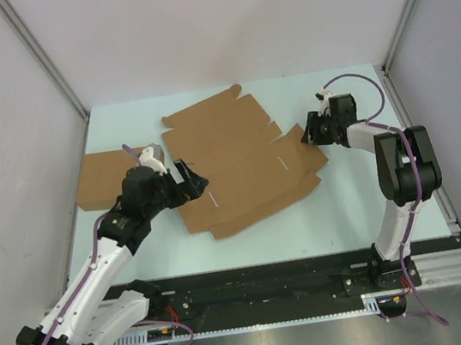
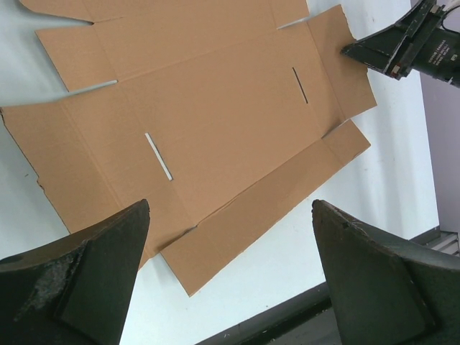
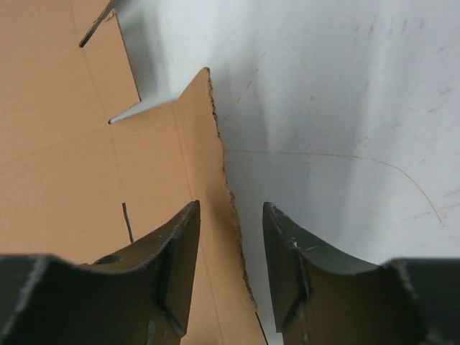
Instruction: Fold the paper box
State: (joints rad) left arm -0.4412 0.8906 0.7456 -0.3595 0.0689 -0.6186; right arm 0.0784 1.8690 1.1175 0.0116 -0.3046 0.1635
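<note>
The paper box (image 1: 237, 158) lies as a flat brown die-cut sheet with flaps and slits in the middle of the table. It also shows in the left wrist view (image 2: 215, 108) and in the right wrist view (image 3: 65, 144). My left gripper (image 1: 193, 181) hovers over the sheet's left part, open wide and empty (image 2: 230, 208). My right gripper (image 1: 310, 134) is at the sheet's right flap, partly open and closing. In its wrist view (image 3: 230, 208) one finger is over the cardboard, the other over bare table, and the flap's ragged edge runs between them.
A second plain brown cardboard piece (image 1: 105, 175) lies at the table's left edge, partly behind my left arm. Grey walls with metal posts close in the left, right and back. A black rail (image 1: 255, 277) runs along the near edge.
</note>
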